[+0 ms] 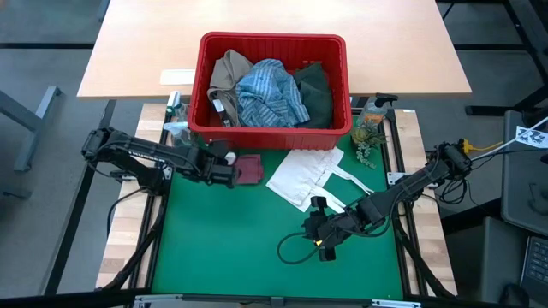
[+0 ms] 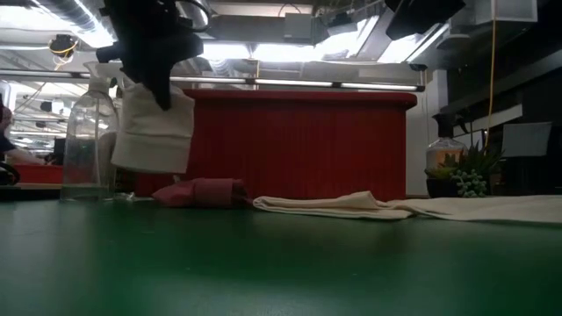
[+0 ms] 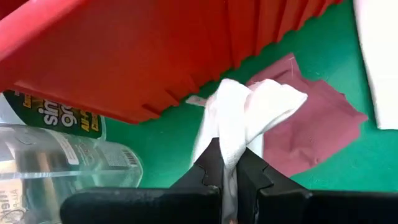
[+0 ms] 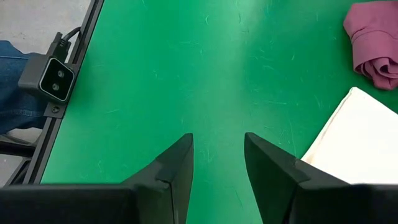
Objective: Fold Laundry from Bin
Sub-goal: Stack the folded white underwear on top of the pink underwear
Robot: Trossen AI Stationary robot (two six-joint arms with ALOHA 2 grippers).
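The red bin (image 1: 272,43) stands at the table's far side and holds a tan garment (image 1: 227,73), a blue-white striped shirt (image 1: 270,94) and a dark green garment (image 1: 315,90). My left gripper (image 1: 229,168) is in front of the bin's left end, shut on a small white cloth (image 2: 154,132). Just to the gripper's right, a small maroon cloth (image 1: 249,169) lies crumpled on the green mat. My right gripper (image 4: 217,155) hovers open over bare mat near the front right, with nothing between its fingers. My left gripper pinches a bunched-up part of the white cloth (image 3: 231,146) between its two fingers (image 3: 208,167). The fingers slant downward, coming from the table's left. In the low view the cloth hangs slack below the gripper, its lower edge (image 2: 149,167) clear of the mat.
A flat white tote bag (image 1: 306,175) lies right of the maroon cloth, between the two grippers. A clear plastic bottle (image 2: 88,140) stands at the bin's left front corner, close behind my left gripper. A small plant (image 1: 368,133) stands at the bin's right front corner.
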